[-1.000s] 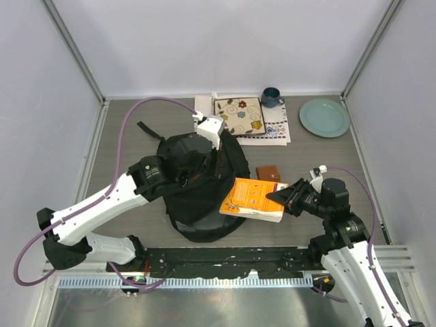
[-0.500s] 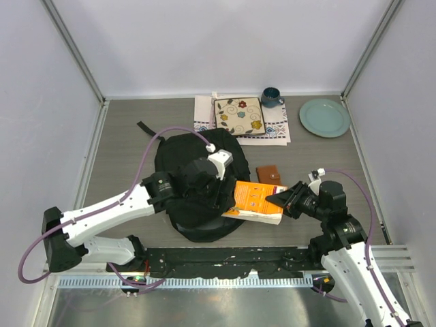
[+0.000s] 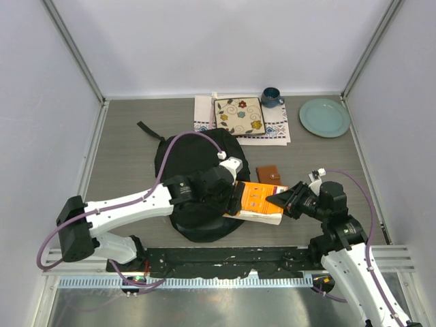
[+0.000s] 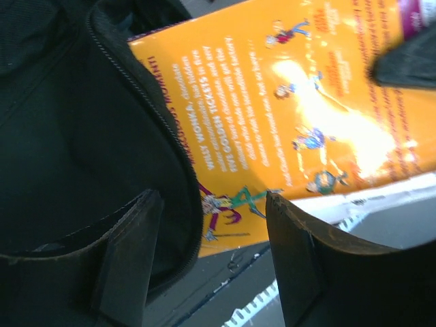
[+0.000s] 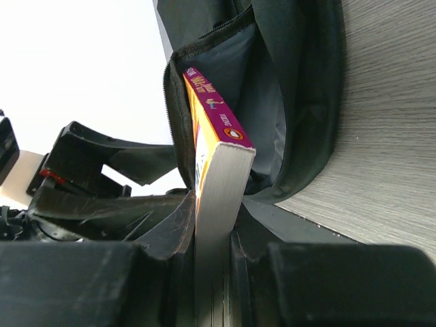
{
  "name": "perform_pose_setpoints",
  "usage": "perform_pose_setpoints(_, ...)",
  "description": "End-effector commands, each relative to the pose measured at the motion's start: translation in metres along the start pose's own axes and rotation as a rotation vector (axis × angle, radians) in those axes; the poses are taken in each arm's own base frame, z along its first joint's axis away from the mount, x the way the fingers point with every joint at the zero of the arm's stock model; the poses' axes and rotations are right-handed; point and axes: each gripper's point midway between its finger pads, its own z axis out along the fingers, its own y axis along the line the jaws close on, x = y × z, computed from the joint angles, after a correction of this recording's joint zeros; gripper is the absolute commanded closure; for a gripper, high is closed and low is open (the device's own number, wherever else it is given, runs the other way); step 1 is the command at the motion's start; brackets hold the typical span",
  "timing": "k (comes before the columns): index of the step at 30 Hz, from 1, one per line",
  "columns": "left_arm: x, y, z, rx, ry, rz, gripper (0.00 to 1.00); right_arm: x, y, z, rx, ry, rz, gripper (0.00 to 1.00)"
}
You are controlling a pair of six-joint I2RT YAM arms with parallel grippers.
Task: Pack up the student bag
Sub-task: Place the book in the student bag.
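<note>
The student bag (image 3: 194, 184), a black backpack, lies flat in the middle of the table with its mouth facing right. An orange paperback book (image 3: 262, 197) has its left end in that mouth. My right gripper (image 3: 283, 199) is shut on the book's right end; in the right wrist view the book (image 5: 218, 177) stands on edge between the fingers and reaches into the bag's grey lining (image 5: 300, 102). My left gripper (image 3: 228, 194) hangs open over the bag's mouth. In the left wrist view the zipper rim (image 4: 170, 157) and the book cover (image 4: 293, 102) lie below its spread fingers.
A brown wallet (image 3: 268, 174) lies just beyond the book. At the back stand a floral-patterned pad (image 3: 240, 116) on an embroidered cloth (image 3: 276, 131), a dark blue mug (image 3: 271, 97) and a green plate (image 3: 324, 117). Walls close in the left, right and far sides.
My left gripper came down from high above the bag, opened, and swung toward me and right over the bag's mouth. The bag stayed as it was. The right gripper stayed put.
</note>
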Motion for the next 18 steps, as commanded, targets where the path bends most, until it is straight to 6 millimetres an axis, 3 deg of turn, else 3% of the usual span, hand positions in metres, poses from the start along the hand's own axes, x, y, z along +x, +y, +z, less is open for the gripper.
perform_pose_setpoints(1, -0.024, 0.010, 0.002, -0.110, -0.084, -0.026, 0.34, -0.003, 0.033, -0.010, -0.100, -0.023, -0.066, 1.00)
perform_pose_setpoints(6, -0.024, 0.019, 0.006, -0.177, -0.077, -0.013, 0.42, -0.003, 0.037, -0.013, -0.109, -0.025, -0.076, 1.00)
perform_pose_setpoints(8, -0.023, 0.019, 0.008, -0.193, -0.066, 0.001, 0.49, -0.003, 0.038, -0.014, -0.112, -0.028, -0.079, 1.00)
perform_pose_setpoints(15, -0.015, 0.019, 0.014, -0.212, -0.028, 0.039, 1.00, -0.003, 0.039, -0.014, -0.116, -0.029, -0.081, 1.00)
perform_pose_setpoints(18, -0.019, 0.020, 0.011, -0.221, -0.042, 0.047, 1.00, -0.004, 0.033, -0.013, -0.092, -0.039, -0.073, 1.00)
